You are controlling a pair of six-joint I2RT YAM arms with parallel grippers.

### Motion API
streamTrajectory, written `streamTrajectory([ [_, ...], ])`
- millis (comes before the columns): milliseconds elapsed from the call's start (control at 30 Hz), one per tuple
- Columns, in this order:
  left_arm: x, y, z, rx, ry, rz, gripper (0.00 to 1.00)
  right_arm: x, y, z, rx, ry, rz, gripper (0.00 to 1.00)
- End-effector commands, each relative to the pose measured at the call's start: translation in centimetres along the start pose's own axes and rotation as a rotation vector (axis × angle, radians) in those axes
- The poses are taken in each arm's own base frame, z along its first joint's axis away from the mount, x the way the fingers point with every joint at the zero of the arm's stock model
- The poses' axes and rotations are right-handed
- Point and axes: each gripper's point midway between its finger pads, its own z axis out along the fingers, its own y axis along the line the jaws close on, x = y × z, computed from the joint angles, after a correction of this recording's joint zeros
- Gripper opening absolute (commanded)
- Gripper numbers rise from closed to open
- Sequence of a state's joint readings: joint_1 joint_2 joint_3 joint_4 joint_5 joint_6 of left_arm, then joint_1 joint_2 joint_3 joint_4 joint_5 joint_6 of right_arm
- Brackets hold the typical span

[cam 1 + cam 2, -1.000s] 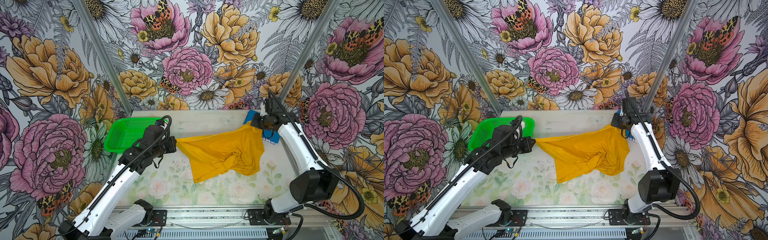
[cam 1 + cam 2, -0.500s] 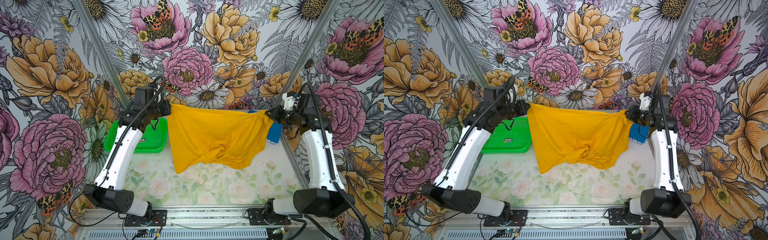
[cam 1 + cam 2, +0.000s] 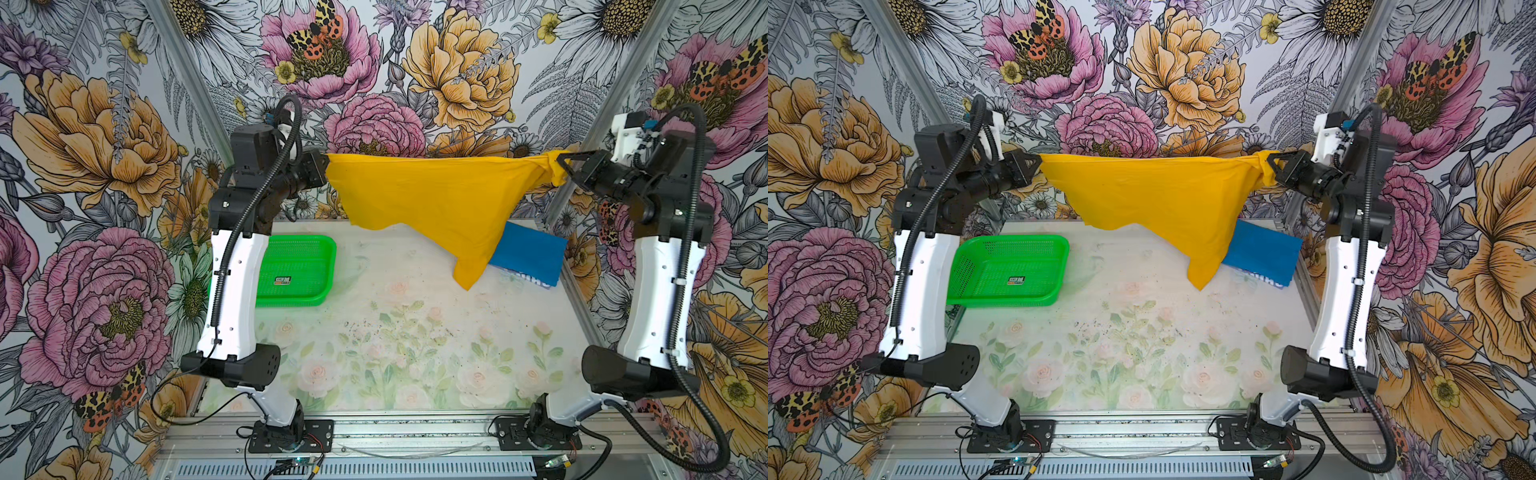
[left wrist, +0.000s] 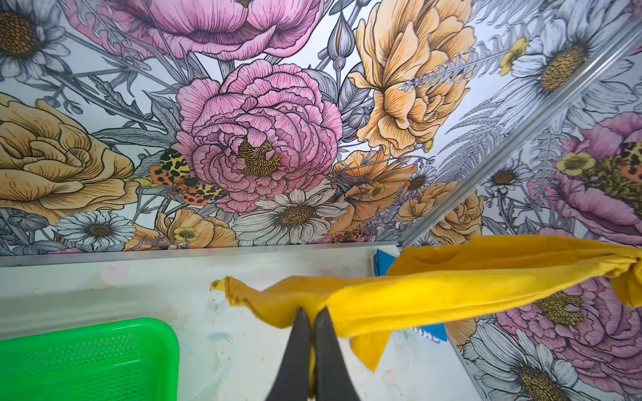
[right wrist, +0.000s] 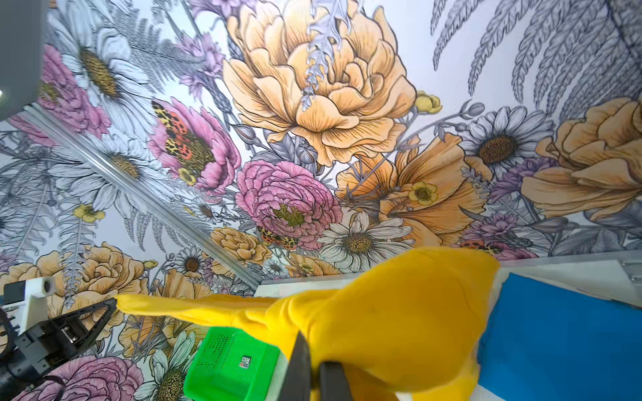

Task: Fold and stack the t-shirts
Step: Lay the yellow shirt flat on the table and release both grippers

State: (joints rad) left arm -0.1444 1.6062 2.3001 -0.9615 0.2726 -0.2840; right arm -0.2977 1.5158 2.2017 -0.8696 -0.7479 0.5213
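Both pairs of black fingers are pinched tight on cloth. The left gripper [image 3: 324,168] clamps one upper corner of the plain mustard-yellow cloth t-shirt [image 3: 432,199], and the right gripper [image 3: 559,166] clamps a bunched corner opposite. Between them the top edge runs taut and nearly straight, high over the floral-printed tabletop [image 3: 395,345]. Half a second ago it sagged lower, and a second ago the shirt lay crumpled on the table. Its lowest point dangles well to the right of the green perforated plastic basket [image 3: 328,266]. In both top views it overlaps the flat bright blue t-shirt [image 3: 532,249] with white lettering, which lies farther right. In a top view the left arm's white link hides the basket's left edge.
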Motion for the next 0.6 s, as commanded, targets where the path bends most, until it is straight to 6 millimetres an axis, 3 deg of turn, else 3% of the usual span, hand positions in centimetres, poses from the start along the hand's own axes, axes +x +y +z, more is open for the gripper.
streamTrajectory([
  [0,1.2,-0.4,-3.2,0.002,0.007,0.012,0.0,2.0,1.7,-3.2,-0.002,-0.007,0.007,0.0],
  [100,5.2,-0.4,-5.1,0.0,0.044,0.0,0.0,7.0,2.2,-5.9,0.017,0.024,0.05,0.11],
  [200,12.1,0.2,-7.0,-0.008,0.116,-0.047,0.0,12.4,2.5,-9.1,0.047,0.028,0.08,0.68],
  [267,17.8,1.2,-7.5,-0.024,0.184,-0.1,0.0,15.4,2.1,-10.5,0.088,0.042,0.113,0.78],
  [333,24.3,2.3,-8.0,-0.051,0.274,-0.15,0.0,18.8,1.2,-10.5,0.086,0.115,0.209,0.99],
  [433,31.7,4.0,-9.0,-0.098,0.381,-0.2,0.0,23.9,-1.7,-9.7,0.131,0.225,0.285,1.0],
  [500,34.4,5.0,-9.7,-0.125,0.403,-0.235,0.0,26.7,-3.9,-9.8,0.207,0.292,0.31,0.99],
  [567,35.3,5.1,-10.1,-0.134,0.394,-0.261,0.0,29.1,-5.8,-9.8,0.275,0.348,0.341,1.0],
])
